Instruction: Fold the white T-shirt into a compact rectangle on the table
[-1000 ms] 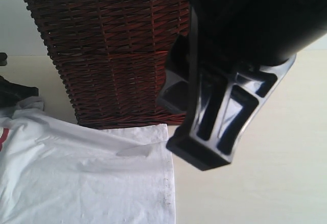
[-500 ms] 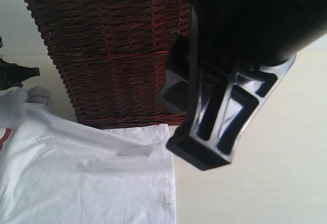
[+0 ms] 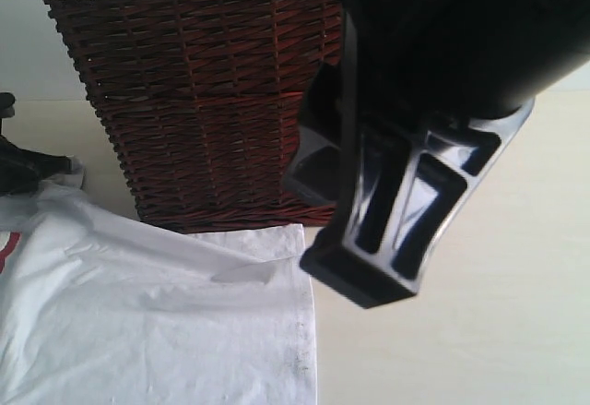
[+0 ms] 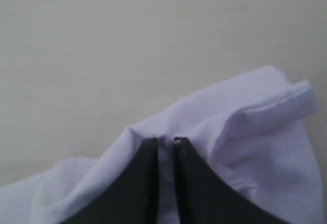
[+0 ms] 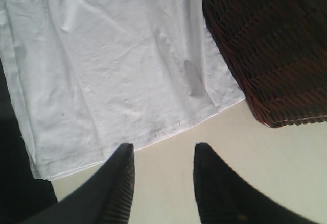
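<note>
pinching white cotton t-shirt (image 4: 245, 147) fold to lift it, left gripper (image 4: 165, 141) jaws clamped; right gripper (image 5: 162, 155) jaws apart, poised beside hem.

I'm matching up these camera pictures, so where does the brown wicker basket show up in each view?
Exterior view: the wicker basket fills the upper left-centre, behind the white T-shirt.
Left wrist view: not in it.
Right wrist view: basket next to the T-shirt's hem corner, beyond the open right tool.
Shared landmark: the T-shirt, in all three.
</note>
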Controlling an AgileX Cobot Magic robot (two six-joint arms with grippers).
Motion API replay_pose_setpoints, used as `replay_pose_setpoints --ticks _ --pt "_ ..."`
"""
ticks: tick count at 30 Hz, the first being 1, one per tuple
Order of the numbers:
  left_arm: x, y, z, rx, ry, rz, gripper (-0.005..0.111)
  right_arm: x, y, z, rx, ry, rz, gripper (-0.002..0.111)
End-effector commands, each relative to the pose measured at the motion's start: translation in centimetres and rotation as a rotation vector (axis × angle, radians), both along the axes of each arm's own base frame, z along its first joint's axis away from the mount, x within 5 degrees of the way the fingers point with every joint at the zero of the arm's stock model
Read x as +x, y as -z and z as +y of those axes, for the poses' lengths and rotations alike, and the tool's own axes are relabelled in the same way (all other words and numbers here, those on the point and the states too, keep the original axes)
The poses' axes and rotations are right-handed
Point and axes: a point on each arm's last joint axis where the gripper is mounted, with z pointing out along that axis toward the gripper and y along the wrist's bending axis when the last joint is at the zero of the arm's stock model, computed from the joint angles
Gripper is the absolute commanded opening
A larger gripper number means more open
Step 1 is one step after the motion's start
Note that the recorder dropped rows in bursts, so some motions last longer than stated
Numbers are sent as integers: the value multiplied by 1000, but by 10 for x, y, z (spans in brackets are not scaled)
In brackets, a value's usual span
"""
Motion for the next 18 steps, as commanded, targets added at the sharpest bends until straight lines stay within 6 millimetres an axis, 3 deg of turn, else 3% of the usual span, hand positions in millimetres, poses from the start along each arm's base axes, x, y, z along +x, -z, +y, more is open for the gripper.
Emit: replay_pose_setpoints --ticks 1,12,18 --pt "-6 4 -2 9 1 84 0 0 0 0 3 1 -3 37" --pt "-12 16 -3 17 6 173 0 0 0 0 3 1 -3 37" --pt "-5 11 -32 50 140 90 0 0 0 0 3 1 -3 37"
